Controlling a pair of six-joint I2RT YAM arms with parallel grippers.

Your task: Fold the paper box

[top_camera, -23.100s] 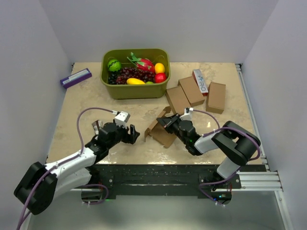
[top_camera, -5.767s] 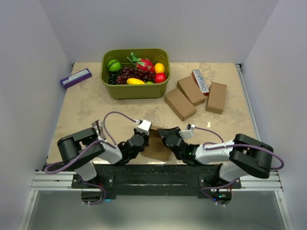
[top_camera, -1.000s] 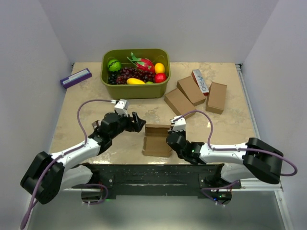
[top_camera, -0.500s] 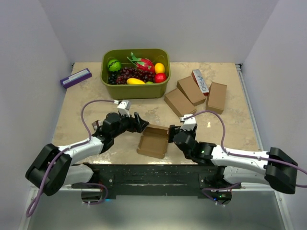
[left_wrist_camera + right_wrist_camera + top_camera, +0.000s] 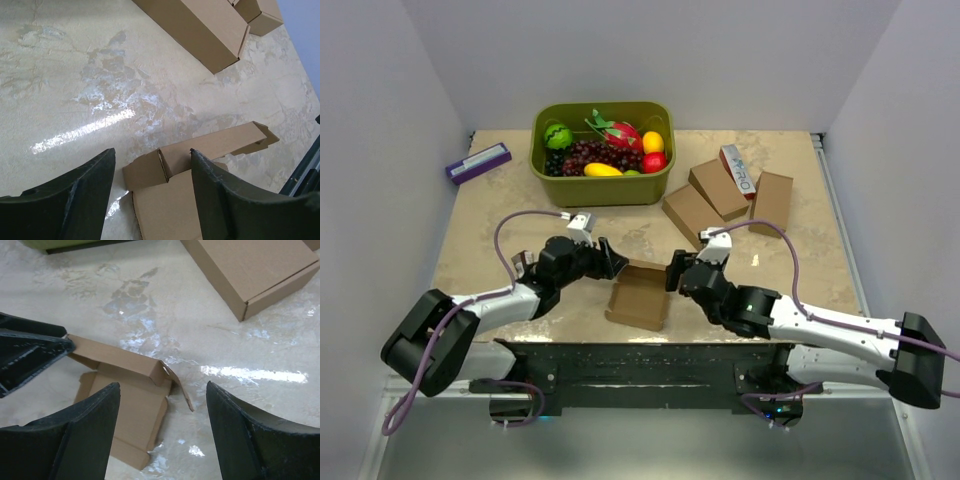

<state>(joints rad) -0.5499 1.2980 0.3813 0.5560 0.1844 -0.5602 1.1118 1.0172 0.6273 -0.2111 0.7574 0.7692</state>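
Left gripper (image 5: 613, 264): released, jaws spread across the rear wall of the paper box (image 5: 640, 298).
Right gripper (image 5: 672, 272): released, above the box's right end.
Paper box: half-formed, on the counter (image 5: 500, 215) between both grippers.
Advice: pinch the wall near its crease, steady the opposite end.

Table (image 5: 520, 230): paper box (image 5: 640, 297) lies at mid near edge. Left gripper (image 5: 612, 263) sits at its far-left corner and right gripper (image 5: 672, 274) at its far-right corner, box between them. Tub (image 5: 602, 190) at far edge, left of centre, fruit (image 5: 610, 152) in it. Slim box (image 5: 478, 162) left of tub, by far-left corner. Right of tub, fanned toward right edge: near carton (image 5: 692, 214), middle carton (image 5: 718, 188), right carton (image 5: 771, 203). Lettered carton (image 5: 739, 170) between the last two, toward far edge.
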